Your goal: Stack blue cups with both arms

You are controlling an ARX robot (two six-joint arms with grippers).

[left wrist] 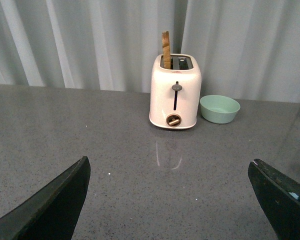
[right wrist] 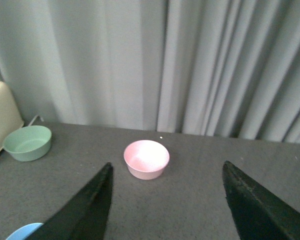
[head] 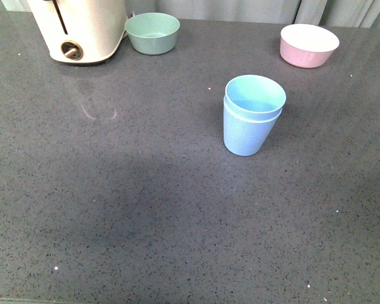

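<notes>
1. Grey speckled countertop (head: 114,209) fills the front view, with grey curtains (right wrist: 190,65) behind.
2. Blue cups (head: 251,115) sit nested, upright, just right of centre.
3. Pink bowl (head: 308,45) lies at one o'clock from them, green bowl (head: 152,33) and toaster (head: 82,28) at eleven.
4. Left gripper (left wrist: 170,210) has its jaws spread, empty.
5. Right gripper (right wrist: 165,210) about half open, empty.

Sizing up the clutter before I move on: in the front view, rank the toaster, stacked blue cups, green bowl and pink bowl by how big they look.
1. Toaster, largest even though cropped by the frame.
2. Stacked blue cups, though they stand nearer the camera.
3. Pink bowl and green bowl: too alike to rank.
</notes>
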